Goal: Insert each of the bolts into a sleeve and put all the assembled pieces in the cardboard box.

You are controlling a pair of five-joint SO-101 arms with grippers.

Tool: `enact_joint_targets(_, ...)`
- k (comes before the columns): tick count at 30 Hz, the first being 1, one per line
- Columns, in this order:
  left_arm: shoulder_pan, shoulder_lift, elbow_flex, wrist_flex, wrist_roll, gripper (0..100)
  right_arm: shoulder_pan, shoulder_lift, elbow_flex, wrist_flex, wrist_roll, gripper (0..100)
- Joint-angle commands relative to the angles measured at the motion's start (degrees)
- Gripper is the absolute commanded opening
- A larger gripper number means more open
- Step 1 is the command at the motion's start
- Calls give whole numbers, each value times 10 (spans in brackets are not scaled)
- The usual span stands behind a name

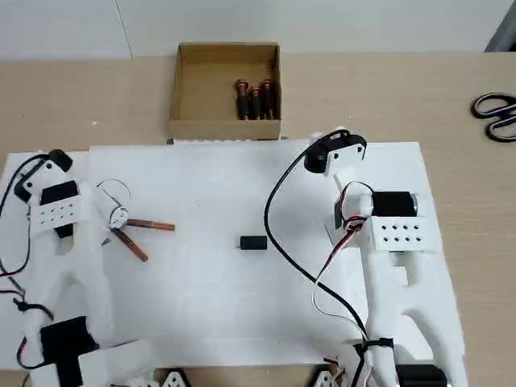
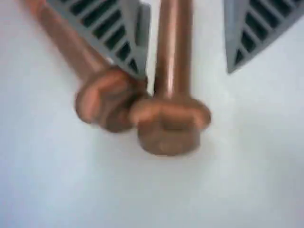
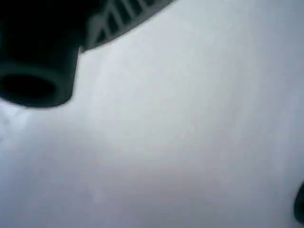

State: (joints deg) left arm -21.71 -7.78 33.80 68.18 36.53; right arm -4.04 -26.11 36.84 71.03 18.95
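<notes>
Scissors [image 1: 496, 115] at 2 o'clock, cut off | second bolt [image 2: 104, 102] touches bolt [image 2: 168, 123] inside my spread left gripper [image 2: 185, 64] | right gripper [image 1: 332, 151] pinches sleeve [image 3: 38, 71], its far end cropped.

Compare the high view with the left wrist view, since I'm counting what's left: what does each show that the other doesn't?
High view adds: cardboard box holding three assembled pieces, a loose black sleeve, scissors. Left wrist view adds: the left gripper open, straddling one bolt, and the flanged hex heads. Both: two copper bolts on the white sheet.
</notes>
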Motion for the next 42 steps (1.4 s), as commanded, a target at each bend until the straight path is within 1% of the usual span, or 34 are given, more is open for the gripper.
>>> enact_joint_targets(1, -3, -2, -1, -11, -3, 108, 4, -21, -3, -11, -3, 4)
enact_joint_targets(9, -3, 85, -7, -11, -1, 107, 4, -21, -3, -10, -3, 4)
enact_joint_targets(12, -4, 109, -7, -25, 0, 107, 4, -21, -3, -8, -3, 4)
enact_joint_targets(14, -4, 112, -7, -32, 0, 86, 4, -21, -2, -7, -3, 4)
enact_joint_targets(18, -4, 112, -7, -54, 0, 3, 4, -21, -2, -6, -3, 4)
enact_joint_targets(28, -2, 108, -17, -45, 0, 6, 4, -22, -3, -6, -3, 4)
enact_joint_targets(32, -2, 58, -66, 25, -1, 6, 0, -25, -11, -3, -6, 4)
enact_joint_targets(35, -1, -3, -114, 72, -4, 6, 0, -58, -31, 38, -8, 3)
enact_joint_targets(38, 11, -69, -148, 95, -24, 6, 0, -102, -37, 64, -8, 3)
enact_joint_targets(42, 51, -161, -159, 106, -65, 6, 1, -170, -33, 77, -8, 3)
